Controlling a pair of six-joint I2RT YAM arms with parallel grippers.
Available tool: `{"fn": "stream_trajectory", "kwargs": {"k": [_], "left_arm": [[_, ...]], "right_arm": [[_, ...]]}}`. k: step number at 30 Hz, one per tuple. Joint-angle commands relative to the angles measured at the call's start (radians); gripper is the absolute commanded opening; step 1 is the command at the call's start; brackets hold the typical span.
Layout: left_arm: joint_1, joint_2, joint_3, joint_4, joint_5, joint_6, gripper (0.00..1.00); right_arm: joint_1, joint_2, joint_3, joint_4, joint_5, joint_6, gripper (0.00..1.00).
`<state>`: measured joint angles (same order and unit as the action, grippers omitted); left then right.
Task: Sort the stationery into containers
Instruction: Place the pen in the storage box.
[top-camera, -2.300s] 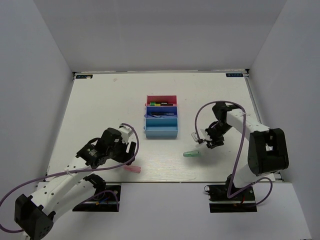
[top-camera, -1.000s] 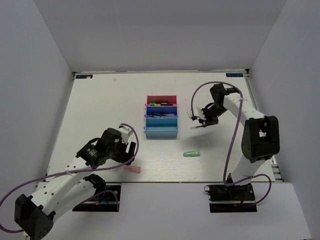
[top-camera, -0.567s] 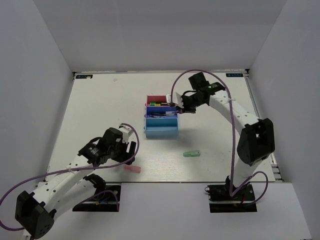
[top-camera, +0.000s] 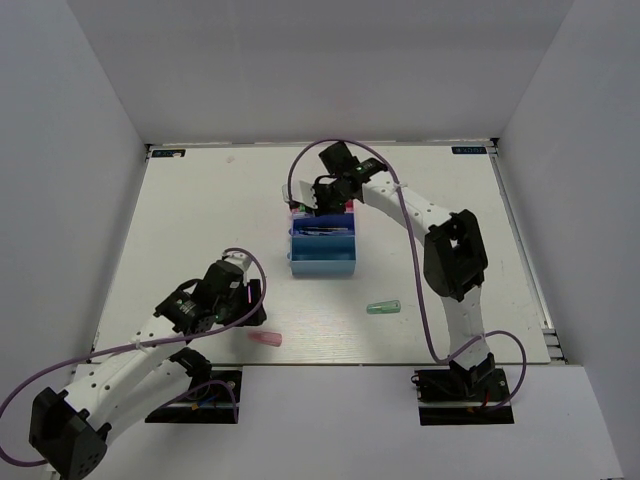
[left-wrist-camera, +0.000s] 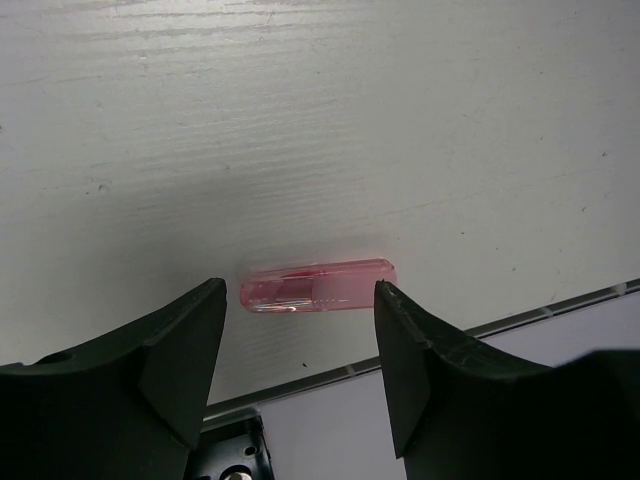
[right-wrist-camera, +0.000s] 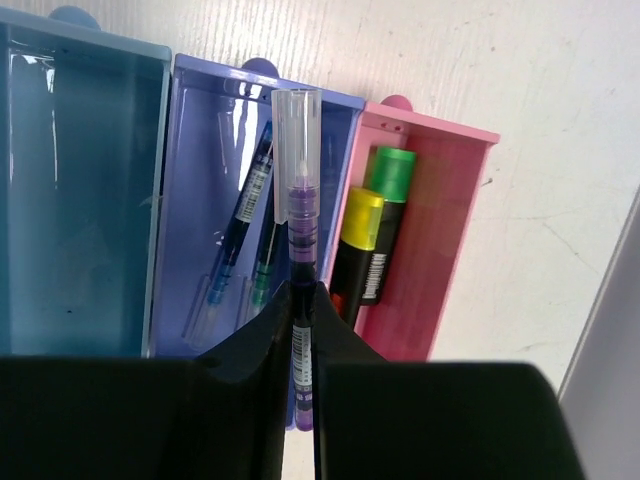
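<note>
My right gripper (top-camera: 313, 203) is shut on a thin purple pen (right-wrist-camera: 299, 200) with a clear cap and holds it above the joined trays, over the wall between the dark blue tray (right-wrist-camera: 205, 150) and the magenta-red tray (right-wrist-camera: 445, 240). Two pens (right-wrist-camera: 240, 225) lie in the dark blue tray. A yellow-capped highlighter (right-wrist-camera: 356, 250) and a green-capped highlighter (right-wrist-camera: 388, 215) lie in the magenta-red tray. The light blue tray (right-wrist-camera: 80, 200) looks empty. My left gripper (left-wrist-camera: 300, 335) is open, its fingers either side of a pink capsule (left-wrist-camera: 318, 289) on the table.
A mint-green capsule (top-camera: 383, 308) lies on the table to the right of the trays (top-camera: 322, 262). The pink capsule (top-camera: 266, 339) lies close to the table's near edge (left-wrist-camera: 430, 350). White walls enclose the table.
My right arm has swung from the table's right side, near the mint-green capsule, leftward to above the trays with the pen. My left gripper has shifted slightly over the pink capsule.
</note>
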<state>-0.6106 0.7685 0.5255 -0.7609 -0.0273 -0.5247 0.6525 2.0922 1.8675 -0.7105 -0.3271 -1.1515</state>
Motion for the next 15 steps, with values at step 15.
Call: {"fn": "stream_trajectory", "kwargs": {"k": [15], "left_arm": [[0.005,0.037,-0.021,0.064,-0.006,-0.122,0.72]], "right_arm": [[0.024,0.017,0.042,-0.098,0.074,0.19,0.4]]}}
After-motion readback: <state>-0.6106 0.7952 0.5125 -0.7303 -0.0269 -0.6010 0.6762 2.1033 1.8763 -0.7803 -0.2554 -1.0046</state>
